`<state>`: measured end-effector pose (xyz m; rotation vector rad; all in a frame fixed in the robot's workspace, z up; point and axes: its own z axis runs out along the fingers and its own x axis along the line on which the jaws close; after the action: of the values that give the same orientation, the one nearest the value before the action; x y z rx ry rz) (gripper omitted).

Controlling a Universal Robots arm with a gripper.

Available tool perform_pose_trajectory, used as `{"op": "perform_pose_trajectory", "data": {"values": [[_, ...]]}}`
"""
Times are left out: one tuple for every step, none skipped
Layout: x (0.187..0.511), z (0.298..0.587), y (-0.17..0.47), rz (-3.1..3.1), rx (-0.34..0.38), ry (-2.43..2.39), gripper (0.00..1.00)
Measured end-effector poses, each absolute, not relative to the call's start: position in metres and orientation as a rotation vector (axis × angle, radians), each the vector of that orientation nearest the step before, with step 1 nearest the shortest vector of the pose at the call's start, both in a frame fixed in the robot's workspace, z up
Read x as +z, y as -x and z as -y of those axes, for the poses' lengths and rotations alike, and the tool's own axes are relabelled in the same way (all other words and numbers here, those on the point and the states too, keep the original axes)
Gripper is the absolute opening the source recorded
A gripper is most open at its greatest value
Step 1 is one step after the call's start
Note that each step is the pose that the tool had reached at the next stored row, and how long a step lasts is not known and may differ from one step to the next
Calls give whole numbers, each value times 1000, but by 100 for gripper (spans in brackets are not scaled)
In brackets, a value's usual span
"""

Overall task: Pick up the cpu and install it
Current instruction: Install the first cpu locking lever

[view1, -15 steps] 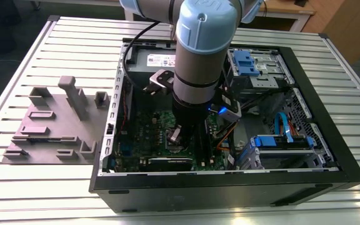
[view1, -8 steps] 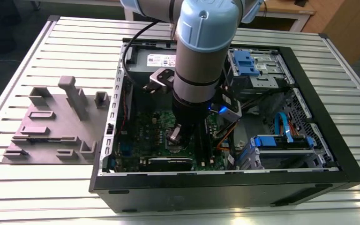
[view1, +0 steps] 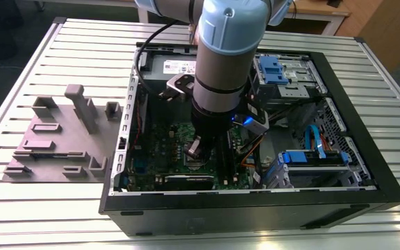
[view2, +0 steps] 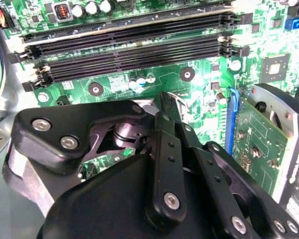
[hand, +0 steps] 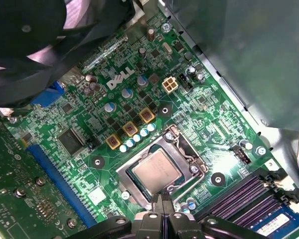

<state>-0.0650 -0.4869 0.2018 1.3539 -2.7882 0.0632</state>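
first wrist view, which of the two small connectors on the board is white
The square four-pin connector, beyond the cpu from the gripper. The small header beside the memory slots is dark.

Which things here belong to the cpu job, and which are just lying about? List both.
Job:
- cpu, lying inside the socket frame
- board
- gripper, shut, close to the cpu

Lying about:
- memory slots
- blue drive cages
- grey fixture on the table
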Motion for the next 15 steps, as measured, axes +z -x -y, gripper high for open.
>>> {"op": "perform_pose_trajectory", "data": {"values": [[202,487,65,2788,62,-1352,10],[202,487,65,2788,62,-1352,10],[202,487,65,2788,62,-1351,10],[202,487,65,2788,62,-1351,10],[202,487,65,2788,62,-1351,10],[202,487,65,2788,62,-1351,10],[202,487,65,2788,61,-1351,10],[202,487,65,2789,56,-1351,10],[202,487,64,2791,49,-1351,10],[202,487,64,2793,42,-1352,10],[202,487,64,2795,35,-1352,10],[202,487,63,2797,28,-1352,10],[202,487,63,2799,22,-1352,10],[202,487,63,2800,16,-1352,10],[202,487,63,2802,9,-1353,10]]}}
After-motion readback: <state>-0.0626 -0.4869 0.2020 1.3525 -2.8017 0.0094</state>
